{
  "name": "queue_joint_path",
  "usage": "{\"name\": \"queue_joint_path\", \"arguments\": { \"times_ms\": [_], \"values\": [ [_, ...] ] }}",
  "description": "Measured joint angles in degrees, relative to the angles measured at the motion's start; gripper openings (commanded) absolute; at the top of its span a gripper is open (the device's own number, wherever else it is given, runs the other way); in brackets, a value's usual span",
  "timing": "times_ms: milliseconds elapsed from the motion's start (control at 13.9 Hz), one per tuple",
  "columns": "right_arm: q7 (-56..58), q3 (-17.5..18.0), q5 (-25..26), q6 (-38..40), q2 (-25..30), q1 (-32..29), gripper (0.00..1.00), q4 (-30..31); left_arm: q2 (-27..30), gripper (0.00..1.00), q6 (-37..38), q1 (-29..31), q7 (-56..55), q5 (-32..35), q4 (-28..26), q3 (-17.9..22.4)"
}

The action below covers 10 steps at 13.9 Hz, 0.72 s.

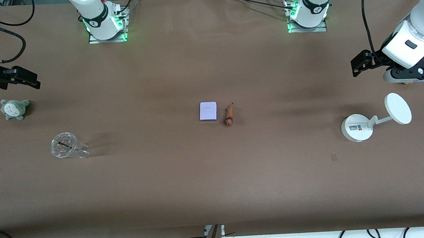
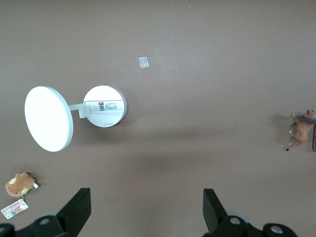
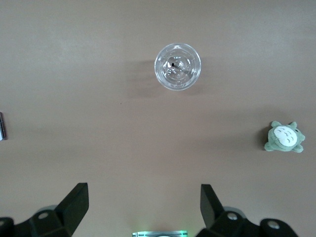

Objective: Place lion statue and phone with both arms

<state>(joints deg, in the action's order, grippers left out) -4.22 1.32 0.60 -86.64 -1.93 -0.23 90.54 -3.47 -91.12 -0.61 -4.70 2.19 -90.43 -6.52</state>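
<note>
Clear cup sits lowest, toward the right arm's end. Mid-desk, lion statue lies just beside the phone, at its 3 o'clock. Left gripper and right gripper hover spread wide, holding nothing.

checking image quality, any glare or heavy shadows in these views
Front view: green base lights glow at the top, soft shadows streak the table, clear cup glints. Left wrist view: white stand looks overexposed. Right wrist view: even light, cup casts a faint shadow.
</note>
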Motion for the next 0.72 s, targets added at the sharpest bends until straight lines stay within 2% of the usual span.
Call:
{"name": "queue_joint_path", "arguments": {
  "times_ms": [433, 722],
  "values": [
    [-0.1, 0.5, 0.0, -0.3, -1.9, 0.3, 1.00, -0.1, -0.8, 1.00, 0.5, -0.9, 0.4, 0.0, 0.0, -0.5],
    [-0.1, 0.5, 0.0, -0.3, -2.6, 0.4, 1.00, -0.3, -7.8, 1.00, -0.1, -5.2, -0.1, -2.4, -0.2, -1.9]
  ]
}}
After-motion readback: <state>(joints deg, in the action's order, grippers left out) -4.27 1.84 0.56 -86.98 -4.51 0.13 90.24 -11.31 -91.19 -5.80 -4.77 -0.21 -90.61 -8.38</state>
